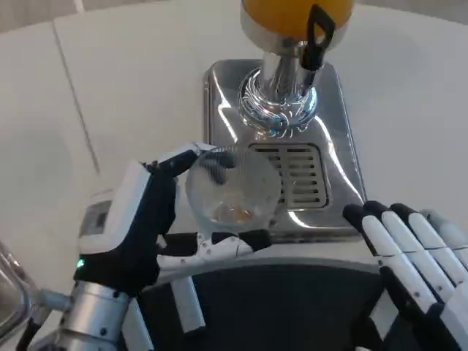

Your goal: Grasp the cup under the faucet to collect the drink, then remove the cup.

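A clear plastic cup [232, 186] with a little orange liquid at its bottom hangs over the front left of the steel drip tray [336, 110]. My left hand [142, 227] grips it from the left, fingers wrapped around its side and underneath. The dispenser's chrome column [278, 91] rises behind the cup, with the orange drink tank [296, 14] on top and a black tap lever [319, 36] on its right side. The cup sits in front of and slightly left of the column. My right hand [413, 267] hovers at the lower right with fingers stretched out, holding nothing.
The drip tray's slotted grille [300, 175] lies just right of the cup. White tabletop [110, 88] spreads to the left and right of the dispenser. A dark curved edge [278, 292] runs along the front, between my hands.
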Motion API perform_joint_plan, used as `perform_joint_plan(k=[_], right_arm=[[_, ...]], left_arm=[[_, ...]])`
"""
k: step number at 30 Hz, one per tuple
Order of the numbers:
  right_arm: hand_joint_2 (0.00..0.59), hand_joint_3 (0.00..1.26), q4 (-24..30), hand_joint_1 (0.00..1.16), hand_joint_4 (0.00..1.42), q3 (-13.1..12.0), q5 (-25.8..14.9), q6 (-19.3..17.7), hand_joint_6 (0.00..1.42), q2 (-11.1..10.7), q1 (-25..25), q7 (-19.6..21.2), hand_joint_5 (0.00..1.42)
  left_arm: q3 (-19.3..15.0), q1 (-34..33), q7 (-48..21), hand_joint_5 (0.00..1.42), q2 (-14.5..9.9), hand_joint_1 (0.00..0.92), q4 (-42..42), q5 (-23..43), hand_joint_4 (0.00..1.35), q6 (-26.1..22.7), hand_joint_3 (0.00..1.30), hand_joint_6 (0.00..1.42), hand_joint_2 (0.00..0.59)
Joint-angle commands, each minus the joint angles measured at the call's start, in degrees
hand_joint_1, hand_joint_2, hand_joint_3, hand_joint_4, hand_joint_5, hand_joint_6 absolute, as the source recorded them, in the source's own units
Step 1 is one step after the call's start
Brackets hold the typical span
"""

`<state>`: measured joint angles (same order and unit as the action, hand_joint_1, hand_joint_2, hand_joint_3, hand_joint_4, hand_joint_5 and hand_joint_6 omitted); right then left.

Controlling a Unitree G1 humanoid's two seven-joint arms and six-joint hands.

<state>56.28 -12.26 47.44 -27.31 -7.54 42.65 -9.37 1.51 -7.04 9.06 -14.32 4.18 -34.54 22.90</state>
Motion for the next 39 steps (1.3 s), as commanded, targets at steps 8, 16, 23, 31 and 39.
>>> perform_joint_plan(k=[8,16,23,31,39], right_arm=[[0.586,0.0,-0.01,0.1,0.0,-0.14,-0.33,2.33,0.0,-0.5,-2.41,-1.57,0.0],[0.586,0.0,-0.22,0.1,0.0,0.98,0.87,2.61,0.0,-0.32,-3.22,-1.95,0.0],[0.586,0.0,-0.63,0.11,0.0,1.08,1.02,2.94,0.0,-0.35,-3.0,-1.77,0.0],[0.586,0.0,-0.6,0.12,0.0,2.08,1.73,3.84,0.0,0.09,-3.7,-1.9,0.0],[0.586,0.0,-0.6,0.12,0.0,2.81,2.01,4.76,0.0,0.08,-3.82,-2.04,0.0]], left_arm=[[6.51,-9.92,7.61,1.42,2.36,0.683,-9.92,-4.61,1.25,-0.35,1.13,1.42,0.0],[9.3,-14.6,10.16,1.42,4.49,0.692,-16.41,-5.43,1.25,-3.16,1.13,1.42,0.0],[9.89,-20.21,11.53,1.42,4.66,0.695,-23.01,-5.28,1.25,-4.02,1.13,1.42,0.0],[11.35,-24.89,12.54,1.42,4.66,0.695,-28.31,-4.93,1.25,-4.57,1.13,1.42,0.0],[12.72,-27.58,14.31,1.42,6.01,0.695,-32.2,-5.63,1.25,-7.05,1.13,1.42,0.0]])
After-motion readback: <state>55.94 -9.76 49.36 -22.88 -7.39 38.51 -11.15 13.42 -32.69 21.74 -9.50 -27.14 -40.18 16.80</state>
